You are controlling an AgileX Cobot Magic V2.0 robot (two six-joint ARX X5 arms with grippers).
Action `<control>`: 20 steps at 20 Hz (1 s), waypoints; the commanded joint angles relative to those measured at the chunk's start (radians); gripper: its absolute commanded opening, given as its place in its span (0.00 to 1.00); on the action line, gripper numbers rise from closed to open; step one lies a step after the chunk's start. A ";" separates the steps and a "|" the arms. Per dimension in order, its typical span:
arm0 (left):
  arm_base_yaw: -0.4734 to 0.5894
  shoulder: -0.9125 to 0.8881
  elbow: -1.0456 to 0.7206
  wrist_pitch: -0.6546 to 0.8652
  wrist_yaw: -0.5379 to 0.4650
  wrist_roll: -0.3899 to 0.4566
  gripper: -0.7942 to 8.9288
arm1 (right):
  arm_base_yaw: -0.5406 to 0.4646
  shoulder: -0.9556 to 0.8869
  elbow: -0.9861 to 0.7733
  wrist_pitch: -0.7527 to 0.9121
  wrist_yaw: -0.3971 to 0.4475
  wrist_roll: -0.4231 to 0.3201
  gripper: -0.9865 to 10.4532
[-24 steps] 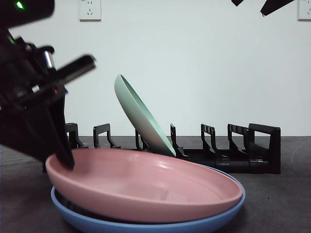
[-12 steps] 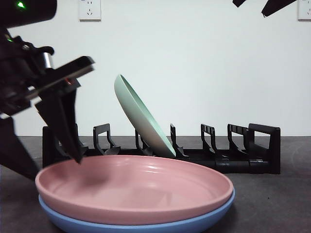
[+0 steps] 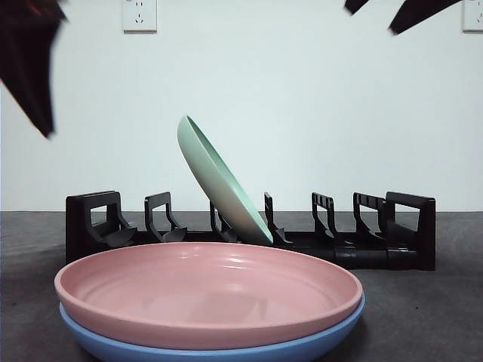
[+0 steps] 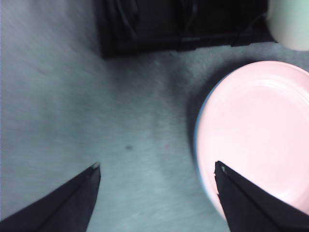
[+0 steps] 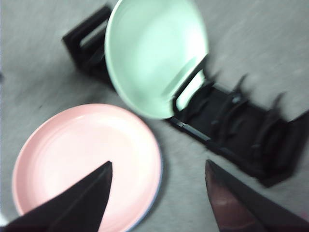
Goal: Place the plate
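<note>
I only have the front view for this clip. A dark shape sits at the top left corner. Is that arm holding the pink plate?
Observer: No. The left wrist view shows the left tool open and empty above bare table, with the pink plate off to one side.
Operator: Is pink stacked on something?
Observer: Yes, a blue plate; its rim shows as a thin edge around the pink one.
Operator: And the other arm?
Observer: The right tool is open, holding nothing, looking down on the green plate leaning in the black rack.
</note>
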State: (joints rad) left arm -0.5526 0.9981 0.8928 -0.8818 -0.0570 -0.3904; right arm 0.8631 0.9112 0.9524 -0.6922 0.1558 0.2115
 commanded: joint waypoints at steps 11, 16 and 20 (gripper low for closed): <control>0.115 -0.444 0.021 -0.203 -0.015 0.061 0.47 | -0.102 0.625 0.566 -0.026 -0.317 0.040 0.35; 0.115 -0.456 0.021 -0.203 -0.015 0.037 0.47 | -0.115 0.875 0.785 -0.058 -0.323 0.035 0.35; 0.115 -0.456 0.021 -0.202 -0.015 0.038 0.47 | -0.115 0.982 0.861 -0.054 -0.340 0.036 0.35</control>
State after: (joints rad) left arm -0.4358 0.5373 0.8955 -1.0927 -0.0700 -0.3450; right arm 0.7391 1.8751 1.7851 -0.7513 -0.1825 0.2405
